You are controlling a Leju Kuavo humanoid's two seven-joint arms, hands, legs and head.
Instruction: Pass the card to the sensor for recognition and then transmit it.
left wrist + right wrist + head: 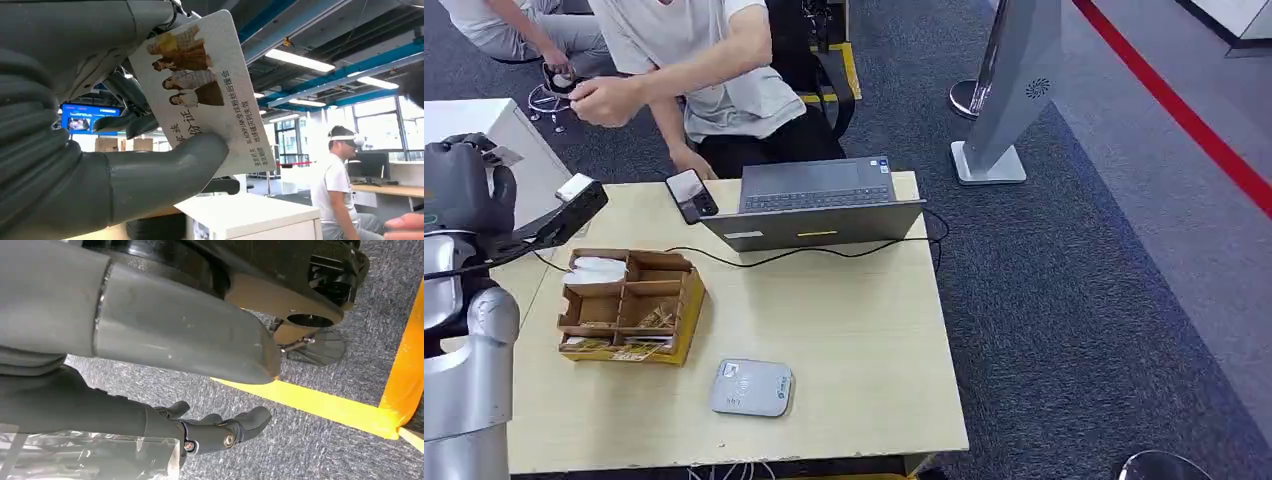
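The card (200, 90) is sitting pinched in our left hand (125, 150), raised at ten o'clock of the table (854, 330). We are judging the pickup done; next we are needing to swing toward the sensor (751, 387) at six o'clock. Our right hand (200, 405) is hanging with fingers apart, holding nothing.

My left arm (464, 370) is a silver cylindrical segment with a rounded joint housing. The left hand (459, 185) is matte grey, with a ribbed grey cover and a thick grey thumb (170, 165). On the right hand (165, 355), the dark fingers (225, 432) carry small round fasteners, and the thumb is smooth, lightly scuffed grey.
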